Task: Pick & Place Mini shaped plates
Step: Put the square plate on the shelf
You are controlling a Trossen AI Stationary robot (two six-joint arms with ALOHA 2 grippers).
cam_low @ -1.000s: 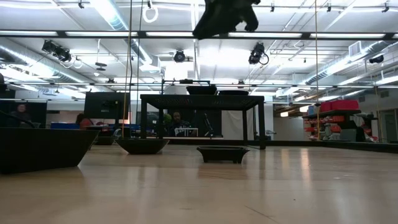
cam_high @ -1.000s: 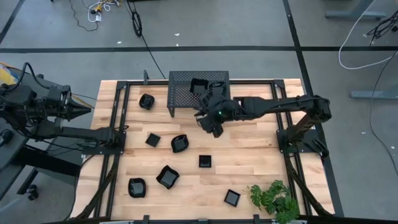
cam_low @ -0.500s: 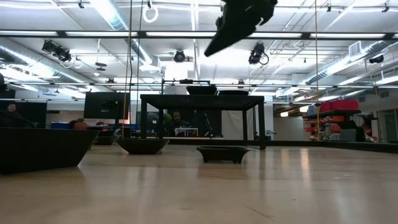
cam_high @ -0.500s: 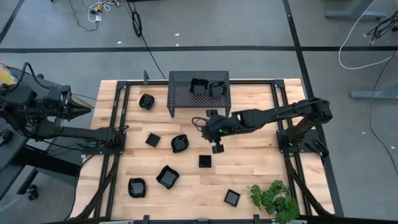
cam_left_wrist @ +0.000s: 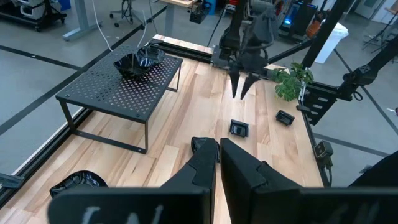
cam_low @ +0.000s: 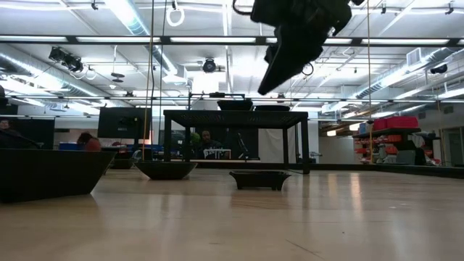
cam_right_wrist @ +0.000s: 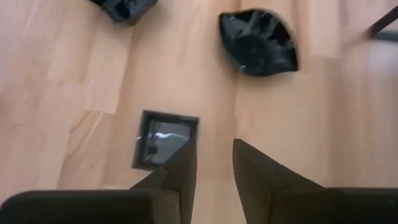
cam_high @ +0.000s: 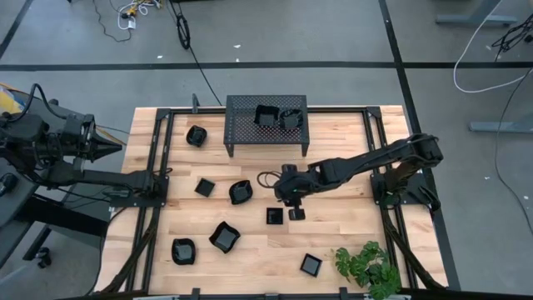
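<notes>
A lab: ceiling light strips (cam_low: 138, 18), desks, cabled concrete floor (cam_high: 275, 42).

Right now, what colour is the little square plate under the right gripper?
Glossy black; the square plate shows best in the right wrist view.

Small glossy black dishes with raised rims, nine in all. Two (cam_high: 266, 115) (cam_high: 290, 117) side by side up on the perforated stand (cam_high: 241, 125), level, touching or nearly so. Seven flat on the wooden table, well apart: rounded one (cam_high: 196, 135) left of the stand, small square (cam_high: 205, 187), wavy oval (cam_high: 240, 192), small square (cam_high: 274, 216) mid-table, larger angular one (cam_high: 224, 237), rounded square (cam_high: 183, 251) near the front-left, small square (cam_high: 311, 265) near the front edge.
</notes>
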